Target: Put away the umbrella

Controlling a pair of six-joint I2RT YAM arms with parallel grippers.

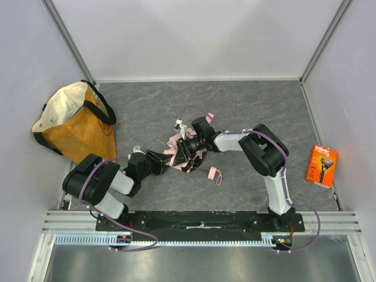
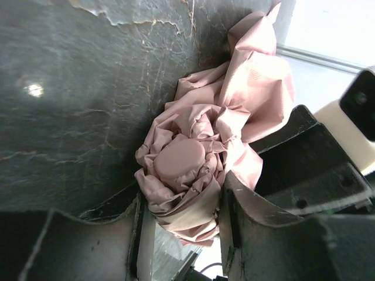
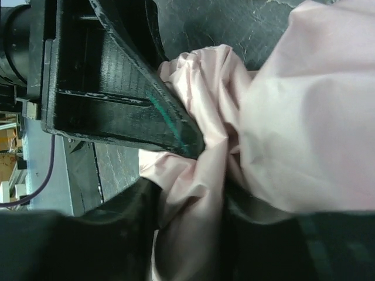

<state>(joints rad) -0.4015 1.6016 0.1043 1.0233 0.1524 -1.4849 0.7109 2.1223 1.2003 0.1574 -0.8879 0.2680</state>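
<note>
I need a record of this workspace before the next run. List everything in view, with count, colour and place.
umbrella: one, pale pink, crumpled at mid-table between the two grippers
strap: one, pink loop, on the table just right of the umbrella
tote bag: one, orange and cream with black handles, far left of the table against the wall
box: one, orange printed retail pack, right edge of the table
table: one, dark grey marbled top
left gripper: one, black, closed on the umbrella's fabric
right gripper: one, black, opening at the umbrella's fabric from the opposite side
</note>
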